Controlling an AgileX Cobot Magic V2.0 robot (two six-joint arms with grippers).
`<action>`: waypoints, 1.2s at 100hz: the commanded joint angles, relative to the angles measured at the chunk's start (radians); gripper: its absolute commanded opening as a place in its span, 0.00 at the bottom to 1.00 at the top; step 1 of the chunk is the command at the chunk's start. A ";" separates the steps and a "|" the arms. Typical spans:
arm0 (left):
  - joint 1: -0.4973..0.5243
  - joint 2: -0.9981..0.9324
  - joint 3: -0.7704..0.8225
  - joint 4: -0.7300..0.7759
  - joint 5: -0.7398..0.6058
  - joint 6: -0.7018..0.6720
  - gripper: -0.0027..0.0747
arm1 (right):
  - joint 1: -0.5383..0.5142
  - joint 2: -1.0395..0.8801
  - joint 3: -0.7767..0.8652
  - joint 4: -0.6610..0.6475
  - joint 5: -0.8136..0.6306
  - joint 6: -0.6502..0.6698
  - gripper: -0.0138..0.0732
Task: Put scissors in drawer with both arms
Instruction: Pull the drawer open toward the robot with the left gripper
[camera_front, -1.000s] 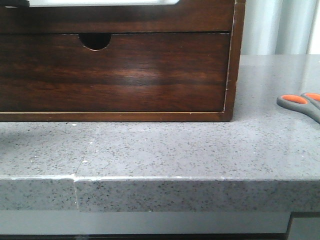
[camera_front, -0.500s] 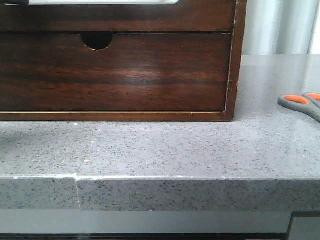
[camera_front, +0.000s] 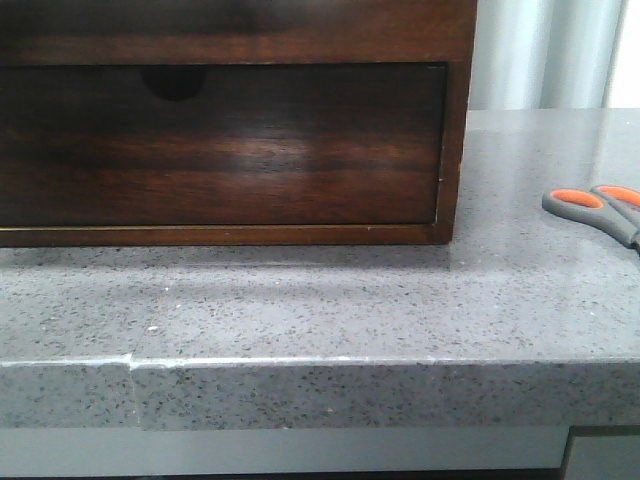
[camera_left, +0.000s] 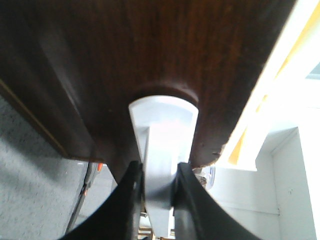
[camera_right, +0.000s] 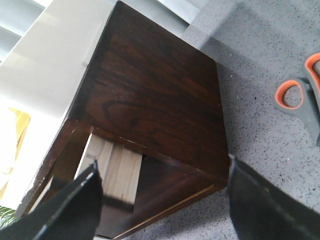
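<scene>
The drawer (camera_front: 220, 140), dark glossy wood with a half-round notch (camera_front: 175, 85), fills the front of the wooden box (camera_front: 455, 150). The scissors (camera_front: 595, 208) lie on the counter to the right of the box, and also show in the right wrist view (camera_right: 295, 97). My left gripper (camera_left: 159, 167) is right against the dark wood. Its black fingers are closed on a white piece (camera_left: 162, 130) whose rounded tip sits in the notch. My right gripper (camera_right: 164, 165) is open and empty above the box (camera_right: 160, 90), left of the scissors.
The grey speckled counter (camera_front: 320, 300) has its front edge close below the box. In the right wrist view an opening in the box face nearest my fingers shows pale wood (camera_right: 117, 172) inside. A bright white wall lies behind the box.
The whole front view has shifted a little to the left and darkened. The white shape seen above the drawer earlier no longer shows. The scissors lie as before.
</scene>
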 joint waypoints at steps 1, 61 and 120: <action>0.001 -0.093 -0.035 0.041 0.015 -0.054 0.01 | -0.008 0.012 -0.036 0.013 -0.028 -0.011 0.69; 0.001 -0.293 -0.035 0.201 0.032 -0.265 0.04 | -0.008 0.012 -0.036 0.013 -0.009 -0.013 0.69; 0.001 -0.355 -0.035 0.220 0.016 -0.265 0.73 | -0.008 0.012 -0.036 0.013 -0.002 -0.013 0.69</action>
